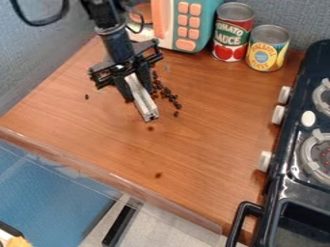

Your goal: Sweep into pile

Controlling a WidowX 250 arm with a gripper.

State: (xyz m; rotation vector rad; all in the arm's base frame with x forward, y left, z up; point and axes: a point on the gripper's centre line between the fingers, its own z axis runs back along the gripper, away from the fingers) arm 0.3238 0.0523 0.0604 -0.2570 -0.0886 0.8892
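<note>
Sweeping with the pale bar (pixel 145 106) could scatter the dark pieces (pixel 169 94) as easily as gather them.
The end effector (pixel 138 93) is pinched around the bar, which slants down toward the counter (pixel 213 135), with the pieces strung loosely just beside it on the camera's right. The bar is narrow, so a short or crooked stroke would probably let pieces slip past its end; a fast one could send them rolling, and a weak pinch might let the bar twist under load. One stray piece (pixel 87 96) lies well apart on the opposite side, easily missed. The dark mark (pixel 150 129) below the bar may be wood grain or another piece; I cannot tell.
</note>
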